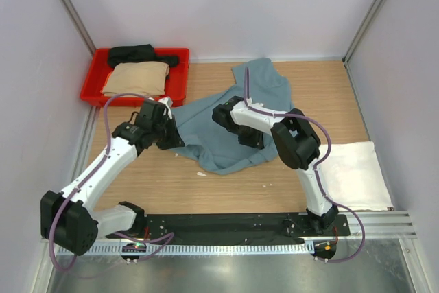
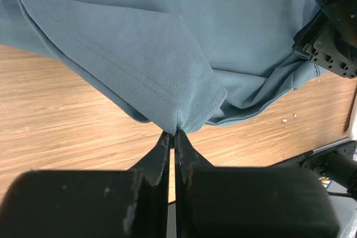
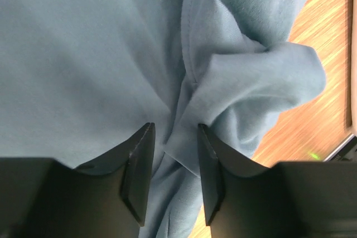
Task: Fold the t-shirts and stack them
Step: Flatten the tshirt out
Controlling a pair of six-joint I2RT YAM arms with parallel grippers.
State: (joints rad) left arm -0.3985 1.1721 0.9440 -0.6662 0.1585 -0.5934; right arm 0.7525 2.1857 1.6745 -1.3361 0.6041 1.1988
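The teal-blue t-shirt lies crumpled and spread on the middle of the wooden table. My left gripper is at its left edge, shut on a corner of the hem, which is lifted off the wood. My right gripper is open, pointing down onto the shirt's front right edge, with a raised fold of teal cloth between its fingers. The white t-shirt lies folded at the right. The tan t-shirt and black t-shirt lie in the red tray.
The red plastic tray stands at the back left corner. White walls with metal posts close in the table on three sides. The right arm's black wrist shows close by in the left wrist view.
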